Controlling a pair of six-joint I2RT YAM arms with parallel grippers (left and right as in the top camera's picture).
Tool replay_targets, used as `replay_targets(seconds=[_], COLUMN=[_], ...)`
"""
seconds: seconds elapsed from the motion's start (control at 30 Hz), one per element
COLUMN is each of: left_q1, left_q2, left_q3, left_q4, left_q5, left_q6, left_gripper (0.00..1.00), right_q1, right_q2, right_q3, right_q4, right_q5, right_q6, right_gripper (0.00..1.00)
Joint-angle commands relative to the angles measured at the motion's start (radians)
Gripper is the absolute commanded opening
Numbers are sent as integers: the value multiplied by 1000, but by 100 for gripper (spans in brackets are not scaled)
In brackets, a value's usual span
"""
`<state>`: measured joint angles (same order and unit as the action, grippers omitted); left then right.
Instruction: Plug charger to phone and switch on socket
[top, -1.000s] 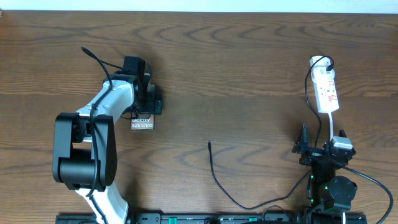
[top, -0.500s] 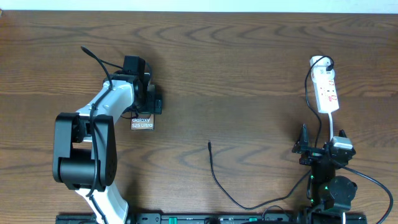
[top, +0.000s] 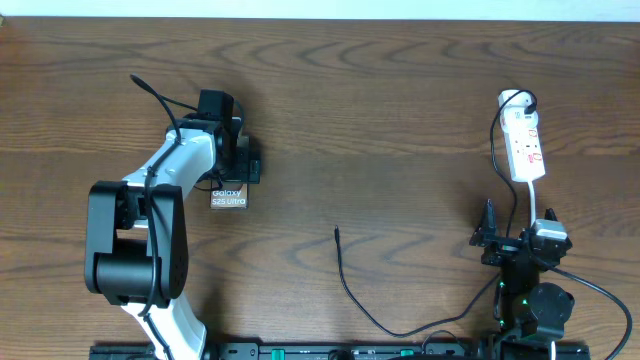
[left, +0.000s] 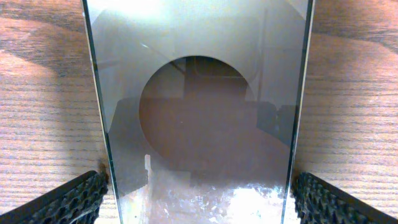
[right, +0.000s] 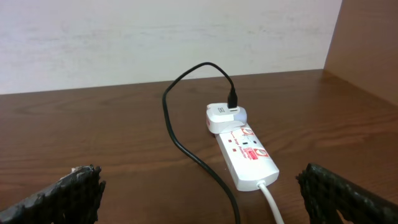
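Note:
The phone lies flat on the table at the left, its "Galaxy" text showing below the wrist. My left gripper sits over it, one finger against each long edge, not yet shut on the phone. In the left wrist view the phone fills the space between the fingers of the left gripper. The charger cable tip lies loose at mid-table. The cable runs down and right, then up to a white plug in the socket. My right gripper is open and empty, just short of the socket.
The socket's white cord runs down toward the right arm. In the right wrist view the black cable loops from the white plug toward the camera. A pale wall stands behind the table's far edge.

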<state>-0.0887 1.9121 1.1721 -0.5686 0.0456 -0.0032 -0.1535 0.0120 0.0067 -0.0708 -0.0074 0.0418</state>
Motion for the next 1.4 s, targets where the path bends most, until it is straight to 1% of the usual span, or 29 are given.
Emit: replay_targets(seconds=[0.0,0.2,0.33,0.67,1.37], left_q1=[2,2,2,2,2], left_q2=[16,16,16,16,23], left_q3=[-3,-3,-3,-3,-23], left_q4=[-2,-2,-2,-6,-5], left_q5=[-13,-13,-13,-13,-13], left_q6=[2,2,2,2,2], left_gripper=[98,100,95,91,91], right_q1=[6,6,6,6,6], right_q2=[-5,-5,-5,-5,-5], right_q3=[-1,-1,-1,-1,-1], right_q4=[-5,-5,-5,-5,-5], right_q5=[2,2,2,2,2], right_q6=[6,6,6,6,6], right_gripper=[99,99,99,99,99])
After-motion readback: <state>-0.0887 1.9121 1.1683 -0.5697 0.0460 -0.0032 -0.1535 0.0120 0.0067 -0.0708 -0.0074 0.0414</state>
